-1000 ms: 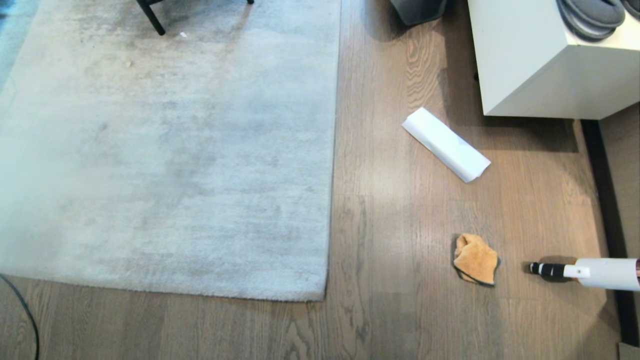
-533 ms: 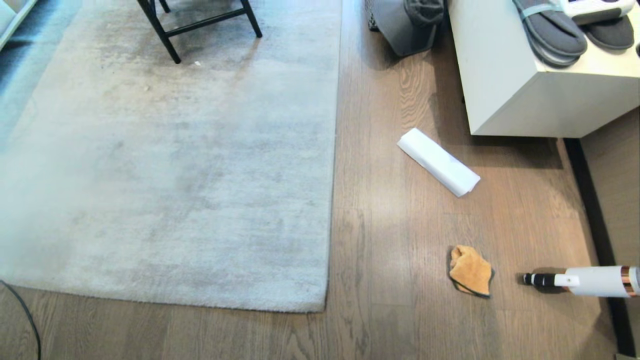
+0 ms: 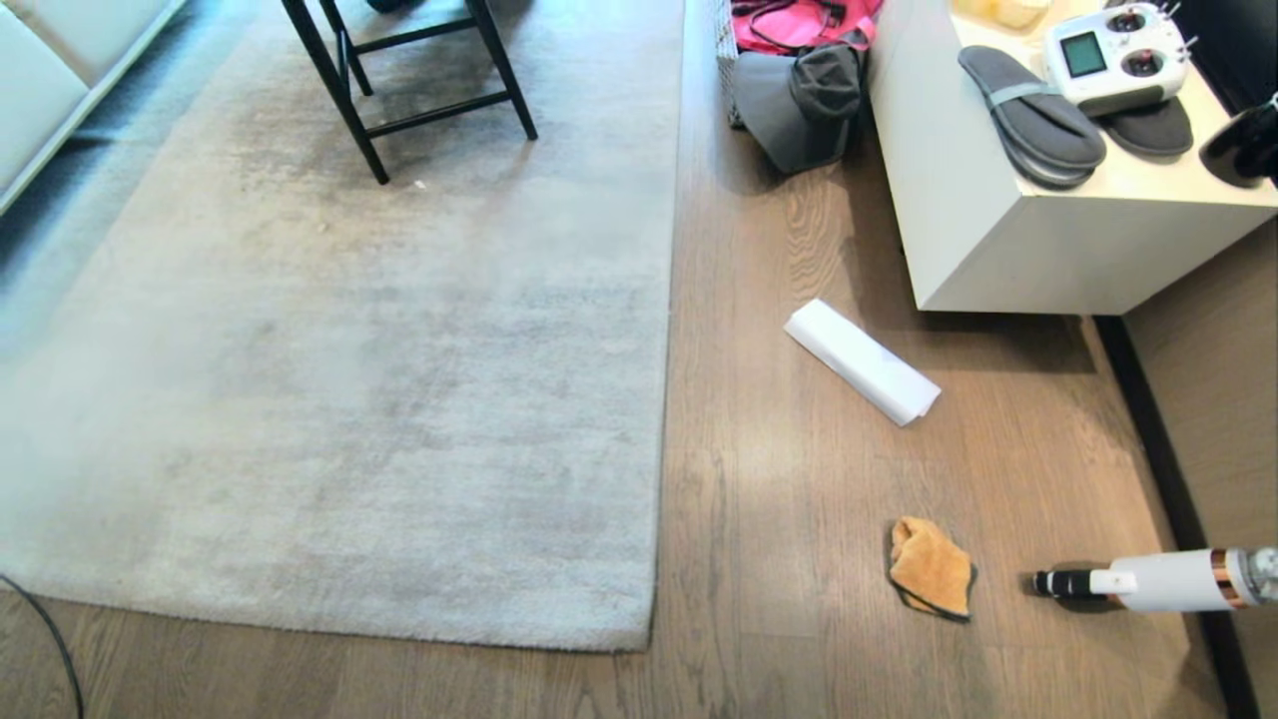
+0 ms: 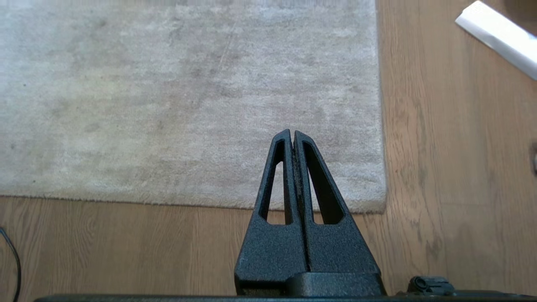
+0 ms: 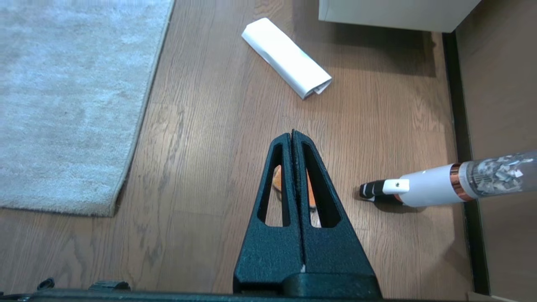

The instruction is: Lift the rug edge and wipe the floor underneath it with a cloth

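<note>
Rug (image 3: 339, 359) fills the left and middle of my head view, light grey, lying flat with its near right corner down at the lower middle of the frame. At the far upper left a pale sofa edge (image 3: 60, 60) shows, and black chair legs (image 3: 419, 80) stand on the rug near the top. A thin black cable (image 3: 55, 639) curves across the lower left corner.

Right of the rug runs the floor (image 3: 779, 479), brown-grey planks, bare along a strip in the middle. A rolled white paper (image 3: 861, 361) lies slantwise on it at right of centre. Below that, in the lower right, the cloth (image 3: 931, 581) sits crumpled on the planks, orange with a dark edge (well apart from the rug). Just right of it lies a white hand vacuum (image 3: 1148, 581), its dark nozzle pointing at the cloth but not touching. At the upper right stands a white cabinet (image 3: 998, 240) with grey slippers (image 3: 1033, 115) and a remote controller (image 3: 1113, 55) on top, and a grey cap (image 3: 799, 100) beside it.

Neither arm shows in the head view. In my left wrist view my left gripper (image 4: 292, 134) hangs over the rug's near corner, fingers pressed together, holding nothing. In my right wrist view my right gripper (image 5: 292, 135) hangs over the planks, fingers likewise pressed together and empty; the cloth shows through the slots in them, on the floor beneath.
</note>
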Controlling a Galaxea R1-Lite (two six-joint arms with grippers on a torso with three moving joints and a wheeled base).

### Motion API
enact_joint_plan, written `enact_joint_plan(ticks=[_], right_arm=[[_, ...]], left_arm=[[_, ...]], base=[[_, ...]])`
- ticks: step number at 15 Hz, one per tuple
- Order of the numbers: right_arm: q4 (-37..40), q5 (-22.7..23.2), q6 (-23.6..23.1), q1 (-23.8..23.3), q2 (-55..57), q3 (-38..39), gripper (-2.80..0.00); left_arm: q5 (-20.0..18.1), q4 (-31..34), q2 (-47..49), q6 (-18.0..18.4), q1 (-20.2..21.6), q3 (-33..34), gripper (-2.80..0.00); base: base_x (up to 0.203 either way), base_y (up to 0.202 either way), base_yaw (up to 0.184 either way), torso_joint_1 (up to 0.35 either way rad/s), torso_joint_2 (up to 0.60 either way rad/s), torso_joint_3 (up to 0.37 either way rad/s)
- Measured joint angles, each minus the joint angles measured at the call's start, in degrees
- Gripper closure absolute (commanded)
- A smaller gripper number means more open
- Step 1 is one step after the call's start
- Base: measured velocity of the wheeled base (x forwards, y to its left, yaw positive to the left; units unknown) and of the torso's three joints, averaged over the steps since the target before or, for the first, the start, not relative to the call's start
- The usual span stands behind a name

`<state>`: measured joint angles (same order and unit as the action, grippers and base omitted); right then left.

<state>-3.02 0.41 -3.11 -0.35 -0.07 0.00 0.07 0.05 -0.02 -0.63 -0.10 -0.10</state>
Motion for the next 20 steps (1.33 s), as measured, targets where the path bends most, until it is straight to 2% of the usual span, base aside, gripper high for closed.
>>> enact_joint_plan(ticks=[20], right_arm=[[-0.02, 0.00, -0.02, 0.02, 0.02, 0.00, 0.00]], left_arm=[[0.00, -0.02, -0.02, 0.04, -0.01, 0.00, 0.00]], base=[[0.000, 0.000, 0.000, 0.003, 0.00, 0.203]])
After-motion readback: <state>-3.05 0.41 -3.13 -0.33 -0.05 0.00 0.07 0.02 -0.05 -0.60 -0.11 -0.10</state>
